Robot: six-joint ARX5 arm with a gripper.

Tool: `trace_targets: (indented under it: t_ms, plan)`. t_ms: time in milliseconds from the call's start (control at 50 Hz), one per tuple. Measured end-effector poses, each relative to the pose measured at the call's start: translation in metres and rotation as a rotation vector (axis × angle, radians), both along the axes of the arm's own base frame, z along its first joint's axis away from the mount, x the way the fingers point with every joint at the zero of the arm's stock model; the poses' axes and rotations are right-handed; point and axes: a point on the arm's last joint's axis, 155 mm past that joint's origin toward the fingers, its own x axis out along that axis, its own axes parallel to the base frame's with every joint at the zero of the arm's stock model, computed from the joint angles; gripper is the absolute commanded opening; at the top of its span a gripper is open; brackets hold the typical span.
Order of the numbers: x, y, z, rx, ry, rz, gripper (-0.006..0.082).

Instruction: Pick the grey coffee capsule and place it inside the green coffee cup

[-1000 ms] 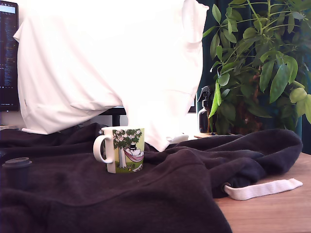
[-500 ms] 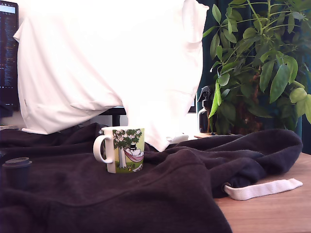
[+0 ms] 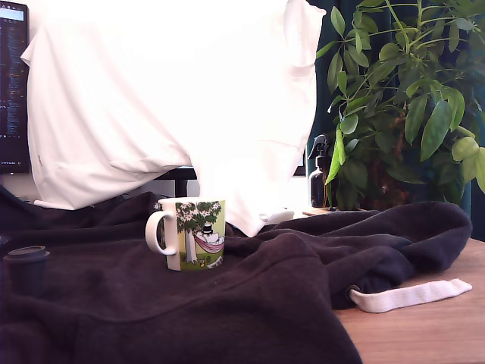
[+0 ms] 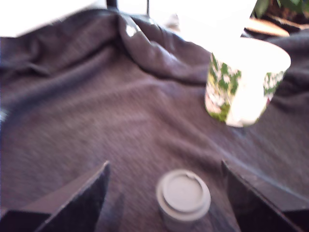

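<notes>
The grey coffee capsule stands on dark cloth at the exterior view's far left, flat flanged rim up. In the wrist view the capsule sits between the two dark fingers of my gripper, which is open and is still short of it. The green coffee cup, a white mug with a tree and hammock picture, stands upright mid-cloth with its handle toward the exterior view's left. The wrist view shows the cup blurred and farther off. The exterior view does not clearly show the gripper.
A dark fleece garment covers most of the wooden table, with a white strap lying over its edge. Behind are a white sheet, a monitor, a spray bottle and a leafy plant.
The capsule and the cup have not moved. A dark shape has edged in at the exterior view's far left edge, just above the cloth.
</notes>
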Motion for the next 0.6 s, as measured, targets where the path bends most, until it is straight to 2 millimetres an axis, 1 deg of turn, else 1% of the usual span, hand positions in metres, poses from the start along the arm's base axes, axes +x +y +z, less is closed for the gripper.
trace_targets:
  t_ms: [100, 260, 360, 420, 500, 540, 600]
  plan:
    - [-0.001, -0.007, -0.011, 0.002, 0.029, -0.028, 0.0667]
    - [-0.004, -0.015, -0.035, 0.026, 0.103, -0.06, 0.0666]
    - [0.005, -0.017, -0.042, 0.042, 0.123, -0.065, 0.0665]
    - [0.012, -0.019, -0.045, 0.047, 0.134, -0.066, 0.0643]
    - [0.019, -0.021, -0.049, 0.051, 0.147, -0.066, 0.0547]
    - [0.021, -0.021, -0.051, 0.051, 0.152, -0.066, 0.0452]
    - [0.021, -0.022, -0.053, 0.052, 0.159, -0.068, 0.0272]
